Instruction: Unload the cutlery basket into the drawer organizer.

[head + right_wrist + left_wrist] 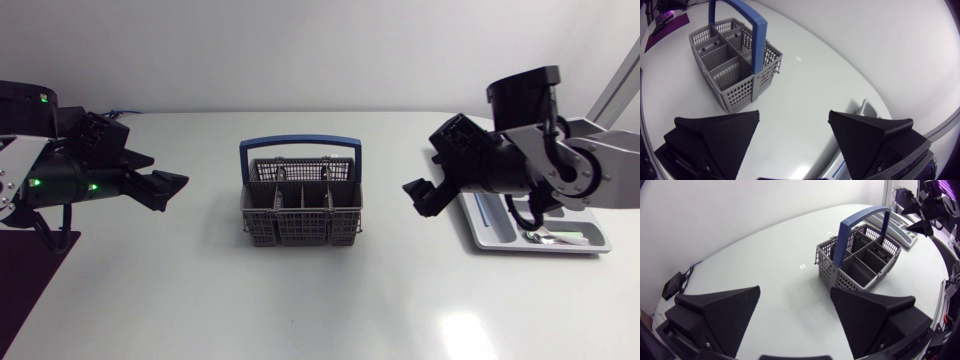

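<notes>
A grey cutlery basket [300,208] with a blue handle [300,143] stands at the table's middle; from the wrist views its compartments [720,52] look empty. The grey drawer organizer [482,240] lies at the right, partly hidden under my right arm, with some cutlery [550,237] in it. My left gripper [165,190] hovers left of the basket, open, with nothing between its fingers [725,312]. On the basket's right, over the bare table between it and the organizer, hangs my right gripper [420,195], also open and empty.
Both grippers point at the basket [860,260] from opposite sides, each about half a basket's width away. In the left wrist view the organizer [904,232] shows beyond the basket. A dark mat [25,265] lies at the table's left edge.
</notes>
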`<state>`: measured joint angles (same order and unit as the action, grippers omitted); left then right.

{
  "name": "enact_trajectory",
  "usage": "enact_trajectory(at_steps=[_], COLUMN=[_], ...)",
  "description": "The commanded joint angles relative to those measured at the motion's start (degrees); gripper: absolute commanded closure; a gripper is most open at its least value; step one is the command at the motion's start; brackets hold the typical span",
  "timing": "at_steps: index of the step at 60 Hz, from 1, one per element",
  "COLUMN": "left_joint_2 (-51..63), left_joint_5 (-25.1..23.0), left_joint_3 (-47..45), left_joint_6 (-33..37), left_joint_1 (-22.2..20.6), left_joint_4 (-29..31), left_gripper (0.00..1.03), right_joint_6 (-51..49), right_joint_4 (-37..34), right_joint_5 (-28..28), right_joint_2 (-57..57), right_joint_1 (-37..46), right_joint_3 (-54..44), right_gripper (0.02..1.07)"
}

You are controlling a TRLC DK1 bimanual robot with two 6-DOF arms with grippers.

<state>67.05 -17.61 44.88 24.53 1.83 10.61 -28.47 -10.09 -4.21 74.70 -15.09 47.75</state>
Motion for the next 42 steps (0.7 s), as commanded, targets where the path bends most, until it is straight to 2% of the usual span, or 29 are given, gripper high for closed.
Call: enact_trajectory(at_steps=[1,12,18,34,42], left_joint_2=[-0.86,-5.87,-9.04,-15.10,-18.09], left_joint_5=[-0.50,0.29,3.02,3.10,3.10], left_joint_3=[-2.43,-5.16,-6.83,-10.34,-12.28], left_joint_6=[-1.33,-4.41,-6.17,-6.78,-7.13], left_joint_1=[1.16,3.45,3.36,2.57,2.31], left_joint_4=[0.90,-1.56,-4.11,-7.10,-7.71], left_gripper=[0.05,0.05,0.04,0.04,0.04], right_joint_6=[1.49,5.18,6.67,8.08,8.34], right_joint_4=[-0.02,-0.20,0.33,2.44,2.35], right_joint_5=[0.69,0.52,2.01,3.77,7.55], right_joint_2=[-3.33,-8.69,-11.41,-22.14,-27.41], right_joint_1=[1.29,4.90,6.04,8.68,9.03], right_joint_3=[-2.57,-5.03,-5.82,-11.62,-14.52], right_gripper=[0.07,0.07,0.07,0.07,0.07])
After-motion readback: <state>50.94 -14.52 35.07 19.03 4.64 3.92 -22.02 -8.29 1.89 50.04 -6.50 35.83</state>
